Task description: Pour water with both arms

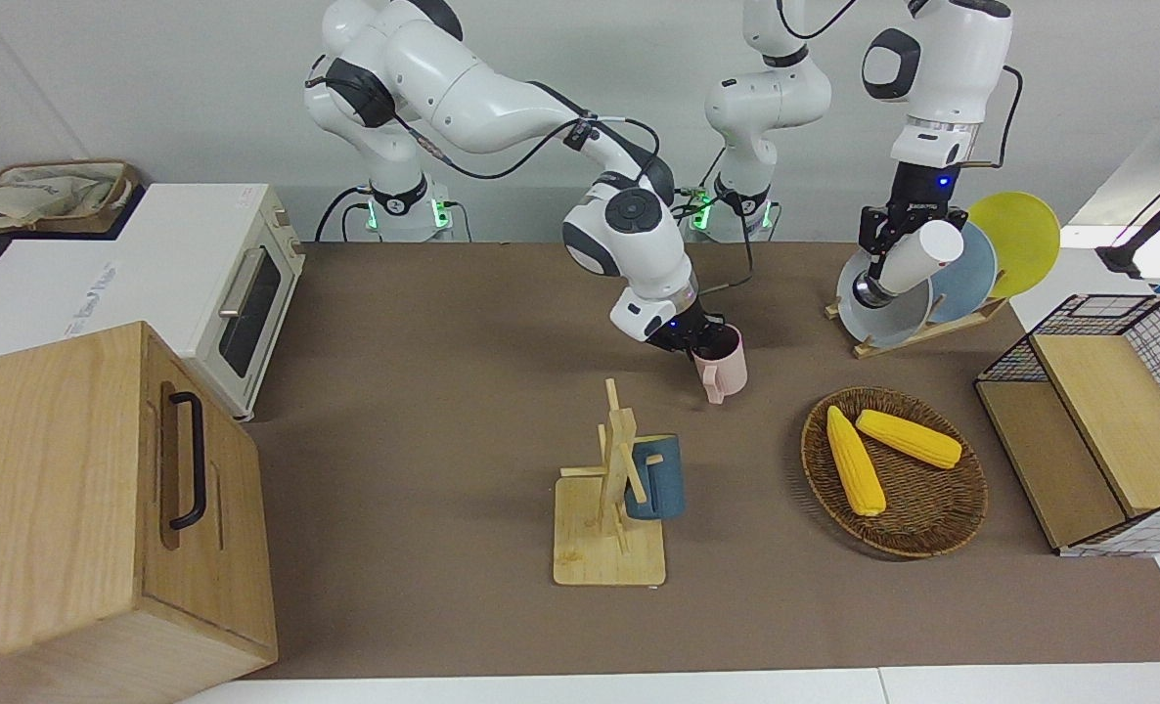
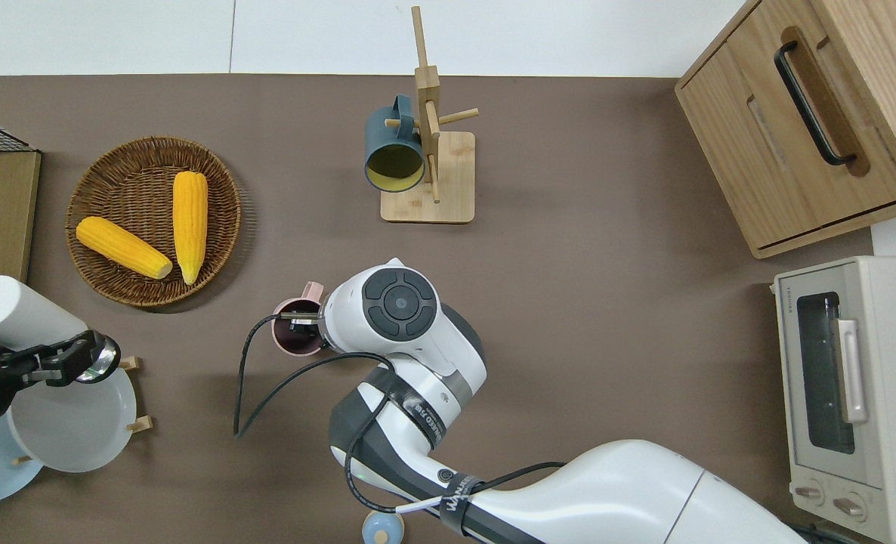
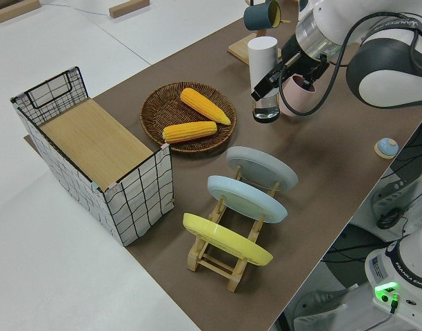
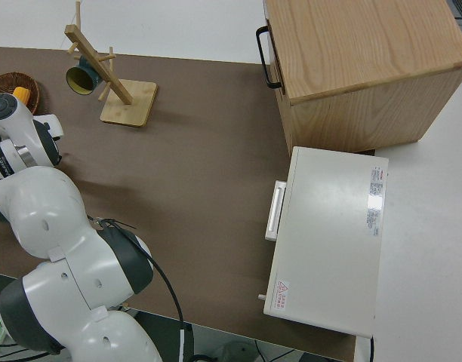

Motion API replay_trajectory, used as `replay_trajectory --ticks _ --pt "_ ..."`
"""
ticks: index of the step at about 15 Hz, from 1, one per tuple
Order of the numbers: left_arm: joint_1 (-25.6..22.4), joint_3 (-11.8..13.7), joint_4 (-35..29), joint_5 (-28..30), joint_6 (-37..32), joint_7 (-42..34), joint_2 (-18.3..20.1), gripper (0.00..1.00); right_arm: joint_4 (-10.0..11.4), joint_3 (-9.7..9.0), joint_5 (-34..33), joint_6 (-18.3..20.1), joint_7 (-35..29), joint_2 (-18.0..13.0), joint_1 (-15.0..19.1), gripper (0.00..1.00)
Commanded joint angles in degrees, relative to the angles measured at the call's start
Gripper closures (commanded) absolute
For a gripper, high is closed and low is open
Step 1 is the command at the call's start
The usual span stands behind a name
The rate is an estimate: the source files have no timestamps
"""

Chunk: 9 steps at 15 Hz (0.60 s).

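Note:
My right gripper [image 1: 699, 340] is shut on the rim of a pink mug [image 1: 725, 370], one finger inside it, low over the brown table mat. In the overhead view the pink mug [image 2: 295, 340] is by the right gripper [image 2: 301, 320], nearer to the robots than the mug tree. My left gripper [image 1: 878, 246] is shut on a white bottle [image 1: 924, 256] with a shiny steel end, held tilted. In the overhead view the left gripper [image 2: 54, 361] with the bottle [image 2: 11, 313] is over the dish rack's grey plate [image 2: 70, 427]. The left side view shows the bottle [image 3: 262, 62] close to the mug [image 3: 298, 96].
A wooden mug tree [image 1: 614, 489] with a blue mug [image 1: 660, 481] stands mid-table. A wicker basket [image 1: 932, 533] holds two corn cobs [image 1: 854, 460]. A dish rack [image 1: 917, 334], a wire basket [image 1: 1108, 430], a toaster oven [image 1: 218, 284] and a wooden cabinet [image 1: 81, 508] line the ends.

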State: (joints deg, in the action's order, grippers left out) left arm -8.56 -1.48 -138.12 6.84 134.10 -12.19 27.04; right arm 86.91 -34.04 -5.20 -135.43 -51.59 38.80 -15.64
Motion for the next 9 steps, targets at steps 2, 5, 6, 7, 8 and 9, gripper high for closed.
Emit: replay_trajectory --ticks 2,5,6,7,8,9 --pt "0.83 0.42 -0.83 -0.77 0.64 1.29 2.32 1.0 -1.39 0.38 -1.57 -0.8 -1.85 0.92 -0.53 0.854" --pt "0.83 0.42 -0.83 -0.68 0.64 1.29 2.32 1.0 -1.39 0.46 -1.66 -0.89 -1.68 1.19 -0.53 0.854" --pt "0.83 0.42 -0.83 -0.68 0.64 1.29 2.23 1.0 -1.39 0.46 -1.57 -0.89 -1.76 1.27 -0.53 0.85" --pt "0.91 0.42 -0.83 -0.68 0.64 1.29 2.23 1.0 -1.39 0.55 -1.57 -0.8 -1.76 1.28 -0.53 0.798" --pt "0.92 0.42 -0.83 -0.68 0.55 1.29 2.32 1.0 -1.48 0.55 -1.57 -0.8 -1.85 1.28 -0.53 0.692" --pt "0.92 0.42 -0.83 -0.68 0.46 1.2 2.23 1.0 -1.39 0.55 -1.57 -0.8 -1.94 1.28 -0.53 0.55"
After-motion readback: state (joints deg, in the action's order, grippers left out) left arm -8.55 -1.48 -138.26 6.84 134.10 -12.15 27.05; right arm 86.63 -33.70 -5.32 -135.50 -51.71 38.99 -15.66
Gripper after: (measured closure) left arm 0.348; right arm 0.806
